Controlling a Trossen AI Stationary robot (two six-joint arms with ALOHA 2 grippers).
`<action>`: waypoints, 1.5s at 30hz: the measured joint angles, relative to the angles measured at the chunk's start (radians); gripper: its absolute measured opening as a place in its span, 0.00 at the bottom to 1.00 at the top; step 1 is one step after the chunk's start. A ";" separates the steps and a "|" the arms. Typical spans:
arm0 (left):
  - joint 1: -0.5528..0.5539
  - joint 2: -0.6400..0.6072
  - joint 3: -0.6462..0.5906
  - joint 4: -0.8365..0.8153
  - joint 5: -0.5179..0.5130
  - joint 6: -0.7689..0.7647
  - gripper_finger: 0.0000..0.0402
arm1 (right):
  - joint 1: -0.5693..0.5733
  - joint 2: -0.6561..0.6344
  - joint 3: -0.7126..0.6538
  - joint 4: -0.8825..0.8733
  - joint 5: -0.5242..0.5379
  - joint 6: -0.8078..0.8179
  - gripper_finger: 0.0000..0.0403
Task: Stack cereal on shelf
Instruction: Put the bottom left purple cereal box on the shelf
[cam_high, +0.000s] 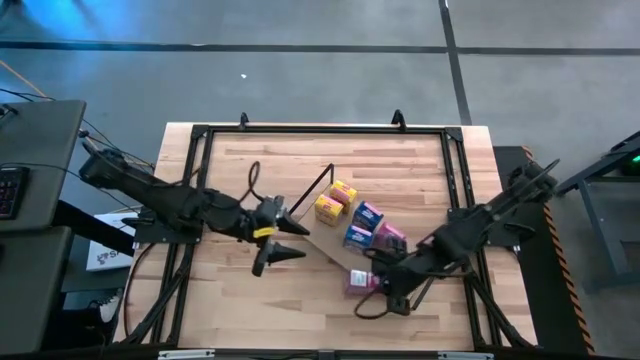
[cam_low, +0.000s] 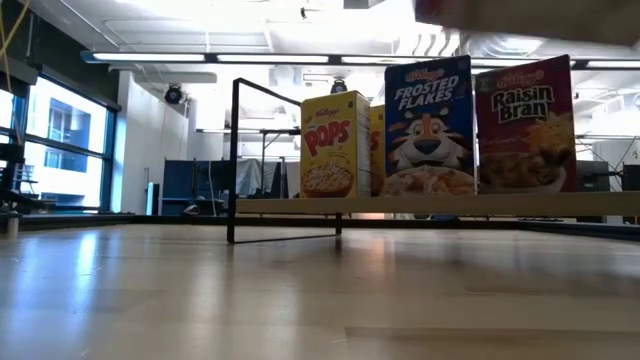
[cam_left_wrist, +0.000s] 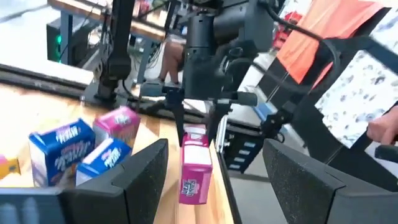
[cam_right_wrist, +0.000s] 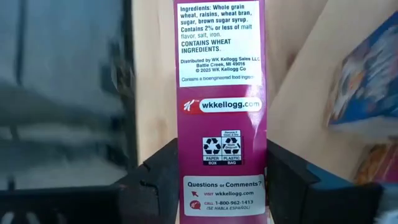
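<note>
The shelf (cam_high: 322, 246) lies slantwise on the table, with its black wire frame (cam_low: 235, 160) at one end. On its board (cam_low: 450, 205) stand two yellow boxes (cam_high: 335, 200), two blue boxes (cam_high: 362, 226) and one pink box (cam_high: 390, 237). In the low view I see them as Pops (cam_low: 335, 145), Frosted Flakes (cam_low: 430, 125) and Raisin Bran (cam_low: 525, 125). My right gripper (cam_high: 372, 283) is shut on the second pink box (cam_high: 358, 282), near the shelf's near side. My left gripper (cam_high: 295, 240) is open by the shelf's left end and touches nothing. My right gripper pinches the pink box near its upper end (cam_left_wrist: 196, 134), one finger (cam_right_wrist: 161, 171) on each broad face, with the narrow printed side (cam_right_wrist: 221, 93) toward the wrist camera. The fingers come from above, pointing down. The box hangs upright below them and looks lifted off the table.
A black metal frame (cam_high: 300, 130) runs round the tabletop's edges. There is bare wood on the table's far side (cam_high: 300, 160) and near left (cam_high: 250, 310). A monitor and keyboard (cam_high: 20, 170) stand off the table's left side.
</note>
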 joint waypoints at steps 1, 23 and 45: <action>0.000 -0.012 0.000 0.000 0.000 0.004 0.64 | 0.010 -0.022 0.000 0.016 0.030 0.018 0.40; 0.022 0.098 0.001 0.453 -0.158 0.220 0.64 | -0.032 -0.237 0.002 0.624 0.550 -0.382 0.40; 0.053 0.209 0.000 0.602 -0.159 0.208 0.54 | -0.050 -0.219 0.002 0.623 0.504 -0.381 0.40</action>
